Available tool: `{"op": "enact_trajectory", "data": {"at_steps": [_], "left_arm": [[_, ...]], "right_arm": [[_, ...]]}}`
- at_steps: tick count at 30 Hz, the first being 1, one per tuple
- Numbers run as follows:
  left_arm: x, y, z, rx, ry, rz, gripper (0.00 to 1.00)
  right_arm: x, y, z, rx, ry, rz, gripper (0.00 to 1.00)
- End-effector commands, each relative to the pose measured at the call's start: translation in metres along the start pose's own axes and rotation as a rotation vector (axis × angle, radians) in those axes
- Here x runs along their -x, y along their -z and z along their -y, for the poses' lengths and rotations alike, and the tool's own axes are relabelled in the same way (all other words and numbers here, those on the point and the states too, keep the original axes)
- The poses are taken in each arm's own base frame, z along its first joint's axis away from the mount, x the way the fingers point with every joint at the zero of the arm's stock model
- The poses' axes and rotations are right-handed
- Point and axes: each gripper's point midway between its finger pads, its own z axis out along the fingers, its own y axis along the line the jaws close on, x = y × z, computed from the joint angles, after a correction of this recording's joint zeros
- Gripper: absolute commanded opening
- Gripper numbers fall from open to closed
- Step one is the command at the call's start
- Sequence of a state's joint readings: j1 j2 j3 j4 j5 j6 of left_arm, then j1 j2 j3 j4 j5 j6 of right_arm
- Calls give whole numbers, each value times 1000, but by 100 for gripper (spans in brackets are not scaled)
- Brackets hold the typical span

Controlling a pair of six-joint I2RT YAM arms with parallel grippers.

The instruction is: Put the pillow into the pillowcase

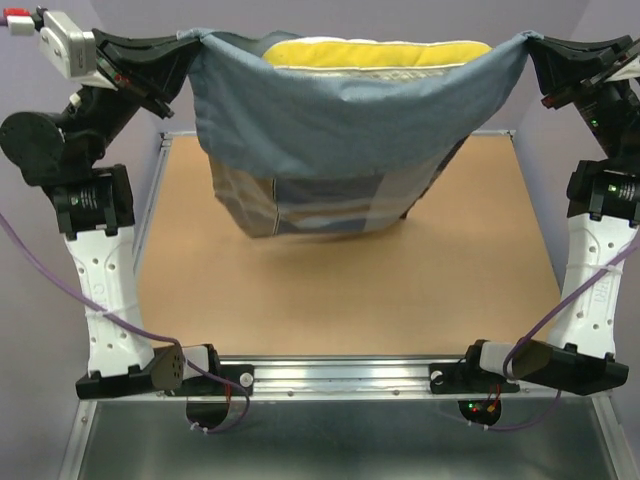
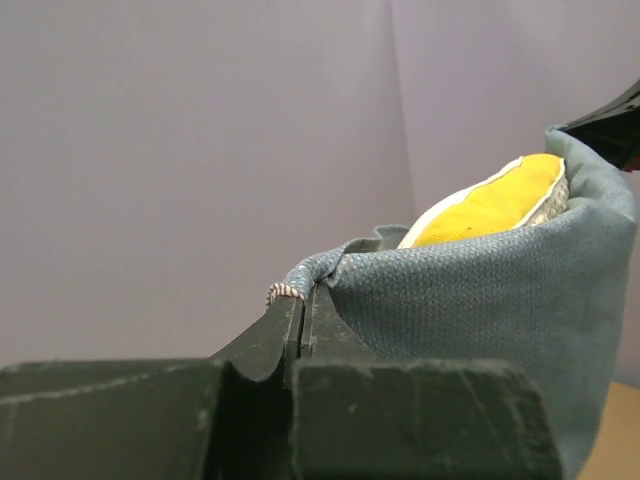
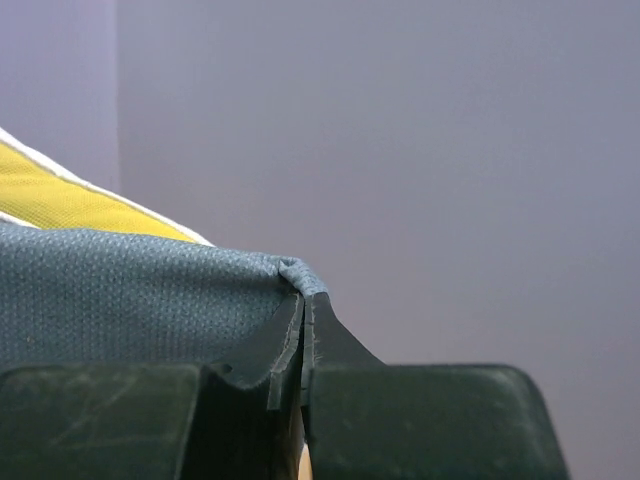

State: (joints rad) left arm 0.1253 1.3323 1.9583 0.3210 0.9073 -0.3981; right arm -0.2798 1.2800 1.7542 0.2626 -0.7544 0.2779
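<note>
Since left gripper (image 1: 188, 42) and right gripper (image 1: 533, 43) each pinch the pillowcase (image 1: 340, 130) top corners, jiggle evenly so the pillow (image 1: 380, 52) sinks.

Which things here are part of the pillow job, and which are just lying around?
Job: pillow, pillowcase, left gripper, right gripper.
Just there: table, wall.

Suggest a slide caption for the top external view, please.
The left gripper and right gripper hold the pillowcase up by its corners, pillow inside, yellow side showing at the mouth.
</note>
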Motion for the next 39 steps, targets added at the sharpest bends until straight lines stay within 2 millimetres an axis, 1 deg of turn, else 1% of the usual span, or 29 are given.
{"op": "enact_trajectory", "data": {"at_steps": [1, 2, 3, 5, 6, 7, 8, 10, 11, 12, 13, 14, 15, 16, 17, 18, 20, 21, 23, 24, 25, 26, 30, 32, 34, 35, 37, 38, 39], "left_arm": [[-38, -1, -5, 24, 144, -19, 0], [-58, -1, -8, 25, 192, -60, 0], [-60, -1, -1, -37, 162, -74, 0], [-6, -5, 7, -46, -17, 20, 0], [22, -5, -5, 17, -87, 83, 0], [46, -8, -1, 23, -103, 135, 0], [89, -7, 3, 25, -175, 215, 0], [119, -3, 10, 38, -161, 288, 0], [115, -4, 6, 51, -132, 289, 0], [113, -2, 16, 21, -129, 289, 0], [80, -7, 3, 23, -64, 227, 0], [61, -12, 4, 6, -50, 178, 0], [27, -14, -9, 36, 26, 77, 0], [7, -12, -4, -20, 35, 18, 0], [9, -8, -6, -15, 39, 20, 0], [49, 6, -4, 22, -80, 124, 0], [91, 17, 9, 38, -151, 224, 0], [93, 15, 3, 52, -106, 214, 0], [99, 13, 16, 4, -37, 206, 0], [92, 12, 17, -20, 2, 197, 0], [83, 10, 21, -45, 82, 186, 0], [59, 8, 6, -23, 143, 155, 0], [-4, 1, -23, -34, 293, 91, 0], [-5, -6, -18, -81, 310, 116, 0], [-13, -16, -30, -68, 304, 130, 0], [-14, -21, -33, -68, 297, 134, 0], [-23, -38, -41, -78, 292, 141, 0], [-12, -44, -37, -101, 264, 163, 0], [-32, -56, -47, -106, 281, 149, 0]], "right_arm": [[11, 1, -22, 103, -135, 78, 1], [10, 0, -21, 97, -158, 90, 1], [22, -5, -12, 64, -147, 120, 1], [44, -9, -5, 29, -108, 162, 1], [82, -11, -3, -1, -30, 244, 1], [97, -12, -2, -11, -7, 278, 1], [118, -12, -1, -31, 19, 329, 0], [148, -12, -2, -46, 49, 403, 1], [151, -12, 0, -56, 41, 417, 1], [144, -15, 1, -39, 1, 402, 1], [129, -19, 0, -9, -31, 358, 0], [109, -22, -1, 23, -88, 302, 1], [87, -22, -10, 88, -166, 244, 1], [76, -18, -11, 86, -186, 233, 1], [82, -18, -7, 54, -176, 242, 1], [97, -17, 3, -12, -84, 279, 0], [123, -15, 3, -50, -8, 317, 1], [140, -12, -3, -47, 29, 350, 0], [144, -12, -12, -14, 18, 343, 1], [138, -13, -13, -2, -8, 325, 1], [120, -15, -7, -8, -41, 287, 1], [107, -16, 0, -30, -73, 260, 1], [29, -22, 43, -140, -168, 140, 1], [17, -25, 51, -153, -176, 125, 1], [13, -29, 60, -173, -177, 129, 1], [1, -33, 70, -185, -186, 120, 1], [7, -38, 78, -200, -166, 144, 1], [-6, -43, 89, -214, -170, 133, 1], [5, -45, 92, -221, -138, 159, 1]]}}
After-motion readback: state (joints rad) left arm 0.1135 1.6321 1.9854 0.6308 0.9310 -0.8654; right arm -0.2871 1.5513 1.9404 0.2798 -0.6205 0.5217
